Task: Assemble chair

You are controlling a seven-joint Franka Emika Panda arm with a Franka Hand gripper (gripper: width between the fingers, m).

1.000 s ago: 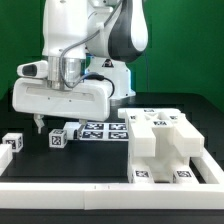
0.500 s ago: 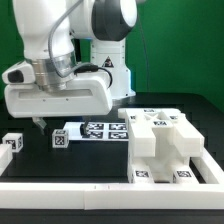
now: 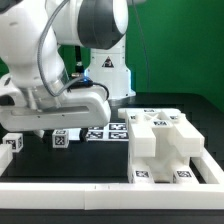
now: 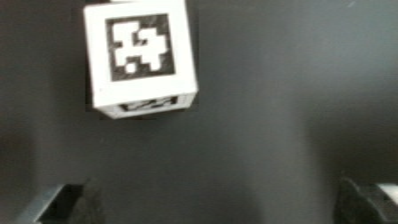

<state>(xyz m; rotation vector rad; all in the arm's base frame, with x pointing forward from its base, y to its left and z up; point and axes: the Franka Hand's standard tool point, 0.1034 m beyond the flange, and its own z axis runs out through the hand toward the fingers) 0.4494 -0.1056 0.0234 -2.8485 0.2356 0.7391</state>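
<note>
The joined part of the chair [image 3: 163,146], a white blocky structure with square tags, stands at the exterior view's right. Two small loose white tagged blocks lie at the left: one [image 3: 60,139] beside the marker board, the other [image 3: 12,143] near the left edge. My gripper [image 3: 38,129] hangs low over the dark table between them, its fingers mostly hidden behind the white hand. In the wrist view the gripper [image 4: 222,205] is open with only bare table between the fingertips [image 4: 68,204]. A white tagged block [image 4: 139,60] lies well ahead of them, untouched.
The marker board [image 3: 102,130] lies flat behind the blocks, between the arm and the chair structure. A white border rail [image 3: 90,189] runs along the table's front. The arm's white base [image 3: 108,75] stands at the back in front of a green backdrop.
The arm has carried the gripper hand a short way over the table, at about the same height. The block beside the marker board has shifted slightly right; the other block and the chair structure have not moved.
</note>
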